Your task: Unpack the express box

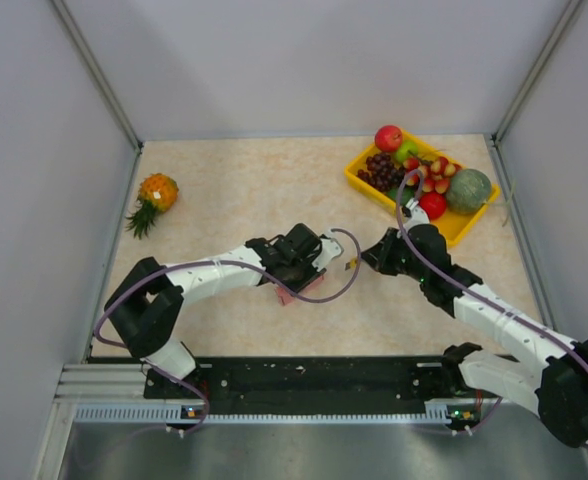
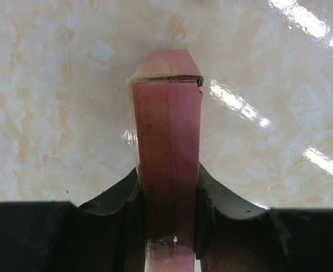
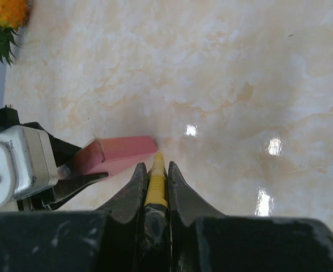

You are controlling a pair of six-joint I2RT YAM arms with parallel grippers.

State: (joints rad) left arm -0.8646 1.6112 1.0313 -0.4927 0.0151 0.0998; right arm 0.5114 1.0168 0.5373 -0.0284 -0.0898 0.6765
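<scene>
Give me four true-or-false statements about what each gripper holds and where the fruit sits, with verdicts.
1. The left gripper is clamped on the pink express box. True.
2. The right gripper is empty. False: it grips a yellow utility knife.
3. The knife's tip sits close to one end of the box. True.
4. The pineapple lies in the yellow fruit tray. False: it lies on the table at far left, apart from the tray.

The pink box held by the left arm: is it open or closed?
Closed, it seems: the pink box shows its end flap folded shut, with only a thin gap at one corner.
</scene>
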